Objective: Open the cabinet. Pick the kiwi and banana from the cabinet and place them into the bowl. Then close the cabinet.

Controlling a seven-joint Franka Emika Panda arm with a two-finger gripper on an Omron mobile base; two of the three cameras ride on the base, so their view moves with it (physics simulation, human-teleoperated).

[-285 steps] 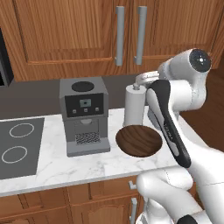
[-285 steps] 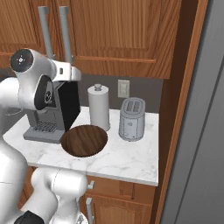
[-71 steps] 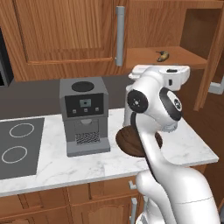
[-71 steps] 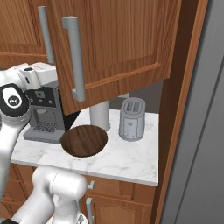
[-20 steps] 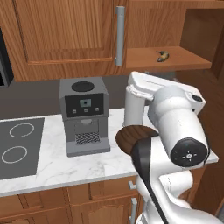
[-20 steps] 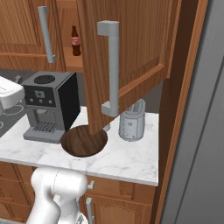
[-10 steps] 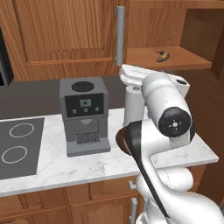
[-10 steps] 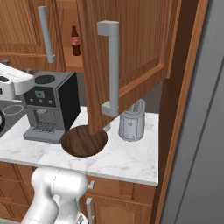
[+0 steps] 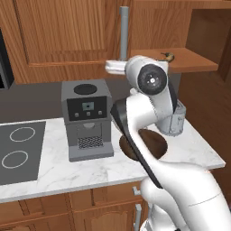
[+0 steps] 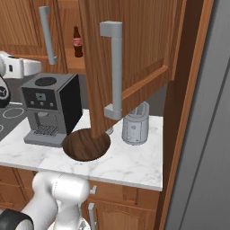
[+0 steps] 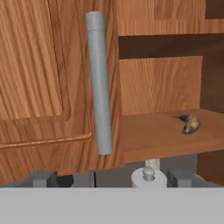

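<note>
The cabinet's right door (image 10: 134, 54) stands swung wide open, while its left door (image 9: 67, 36) is closed. On the bare wooden shelf (image 11: 162, 138) lies the banana (image 11: 190, 124), also seen small about mid-shelf. The kiwi is out of view. My gripper (image 11: 113, 178) is open with nothing between its fingers, raised in front of the left door's grey bar handle (image 11: 99, 83), below and to the left of the banana. The dark wooden bowl (image 10: 85, 143) rests on the counter, partly behind my arm (image 9: 144, 144).
A grey coffee machine (image 9: 88, 119) stands left of the bowl, and a toaster (image 10: 134, 123) to its right. A dark red-labelled bottle (image 10: 77, 42) stands inside the cabinet. A stovetop (image 9: 18, 151) lies at far left. The open door overhangs the bowl.
My arm has swung left and up, bringing the hand level with the left door's handle. The right door stays open and the gripper stays open.
</note>
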